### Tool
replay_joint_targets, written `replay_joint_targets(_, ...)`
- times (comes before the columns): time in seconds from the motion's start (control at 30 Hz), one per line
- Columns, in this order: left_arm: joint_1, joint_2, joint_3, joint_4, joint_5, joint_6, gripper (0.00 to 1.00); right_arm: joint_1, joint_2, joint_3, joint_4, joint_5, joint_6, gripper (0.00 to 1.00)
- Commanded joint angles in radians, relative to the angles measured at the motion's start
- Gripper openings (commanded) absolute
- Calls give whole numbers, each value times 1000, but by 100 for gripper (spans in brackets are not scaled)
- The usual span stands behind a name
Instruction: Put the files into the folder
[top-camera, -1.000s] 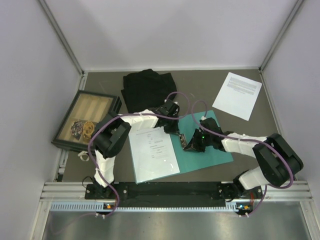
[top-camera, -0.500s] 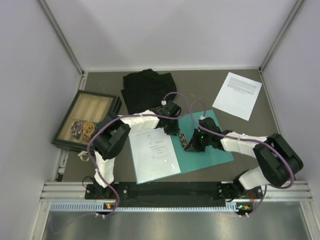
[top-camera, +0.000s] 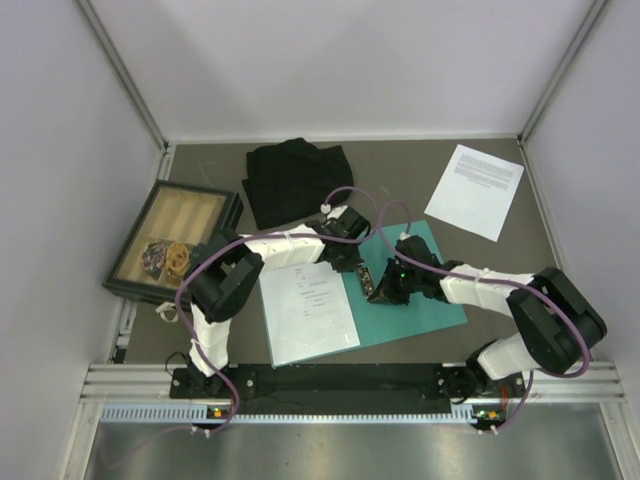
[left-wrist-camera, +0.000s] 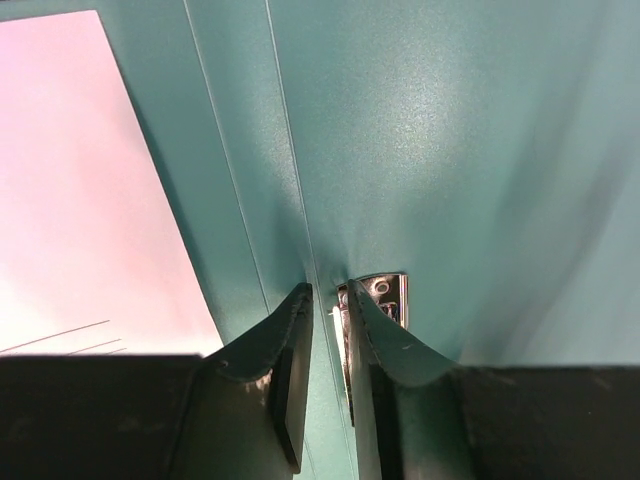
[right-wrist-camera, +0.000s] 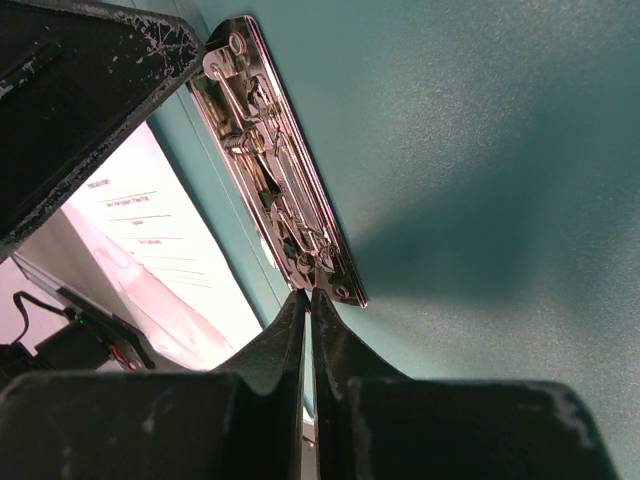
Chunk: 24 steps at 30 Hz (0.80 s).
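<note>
You are pressing your closed right gripper (right-wrist-camera: 309, 292) against the metal clip (right-wrist-camera: 275, 160) of the open folder (top-camera: 430, 290) while your left gripper (left-wrist-camera: 328, 292), jaws narrowly parted, is hovering beside it, with one sheet (top-camera: 308, 312) lying on the folder's nine-o'clock half and the other sheet (top-camera: 474, 190) waiting unfiled at one o'clock.

Teal folder (top-camera: 412, 318); white files (top-camera: 308, 312); black cloth (top-camera: 290, 178); silver clip (right-wrist-camera: 280, 170).
</note>
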Motion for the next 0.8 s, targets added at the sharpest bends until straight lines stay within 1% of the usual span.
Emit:
replay_joint_targets(0.0,-27,16,-35,-165,-54,-68,27,18,-6,18,-51,57,7,0)
replay_joint_targets(0.07,-34,7,-39,-166,-72,-85,26,21,-3,16,-49,62,8,0)
replay_joint_targets(0.2,-48,8,-34,-180,-82,-104,20,26,-3,13,-48,64,10,0)
replay_joint_targets(0.33,-80,8,-32,-177,-91,-114,20,29,-6,10,-45,67,14,0)
replay_joint_targets(0.57,-99,-6,-51,-180,-118,-124,17,30,-10,7,-49,74,13,0)
replay_joint_targets(0.63,-113,-24,-57,-167,-141,-122,21,30,-9,5,-48,74,13,0)
replay_joint_targets(0.67,-114,-30,-66,-159,-146,-121,25,30,-9,5,-46,73,13,0)
replay_joint_targets(0.77,-116,-33,-68,-137,-126,-105,28,35,-9,2,-43,76,16,0)
